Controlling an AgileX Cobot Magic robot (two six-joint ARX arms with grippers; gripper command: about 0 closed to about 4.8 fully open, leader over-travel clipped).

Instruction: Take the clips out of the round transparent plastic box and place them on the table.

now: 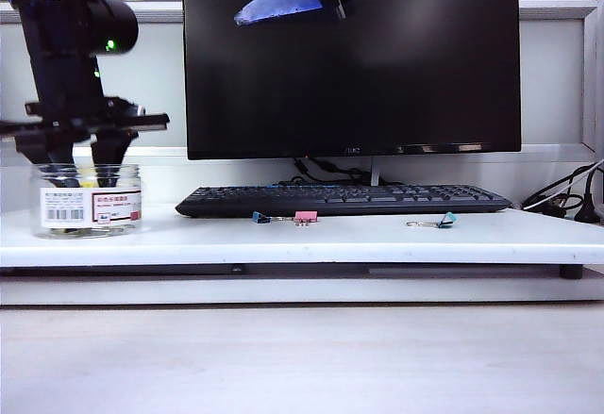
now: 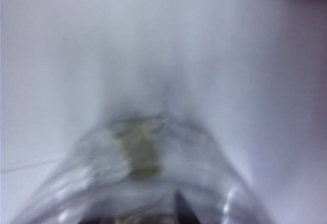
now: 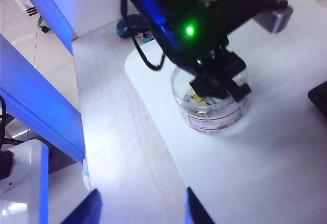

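Two end effectors are noted. Left end effector (image 3: 219,83) reaches down into the round clear jar (image 1: 87,202) at the counter's (image 1: 377,235) left end; whether its fingers grip anything cannot be told. Yellow clips (image 3: 200,100) lie inside the jar. Right end effector (image 3: 140,206) hangs above the counter's edge, well apart from the jar, fingers parted and empty. Blue, pink and teal clips lie before the keyboard (image 1: 344,199).

The left gripper (image 1: 83,171) points straight down into the open mouth of the round transparent plastic box (image 1: 88,202), its black fingers (image 3: 217,83) dipped inside the rim, parted. The right gripper (image 3: 141,208) hangs high above the box and to one side, fingertips spread apart, holding nothing.
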